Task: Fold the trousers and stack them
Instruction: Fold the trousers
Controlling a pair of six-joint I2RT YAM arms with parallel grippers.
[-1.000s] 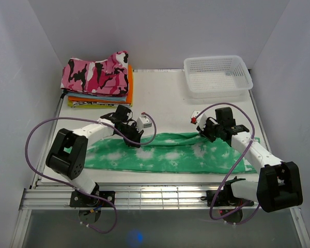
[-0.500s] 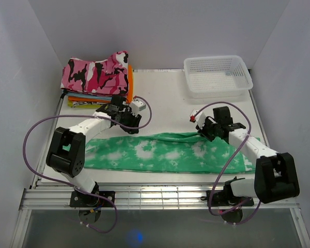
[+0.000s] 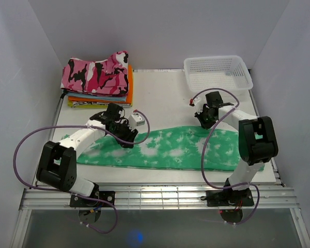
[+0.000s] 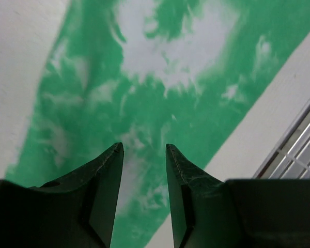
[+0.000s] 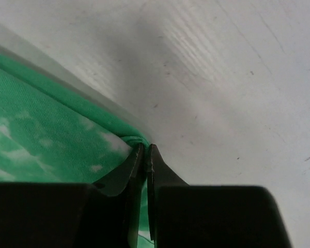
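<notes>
One white table, mint trousers, pale walls

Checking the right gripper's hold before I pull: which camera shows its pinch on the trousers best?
Right wrist: right gripper clamps the trousers edge close up. Top external shows it tiny; left wrist, only fabric.

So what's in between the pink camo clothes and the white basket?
Just bare white table between the clothes pile and the basket, seen from the top camera.
</notes>
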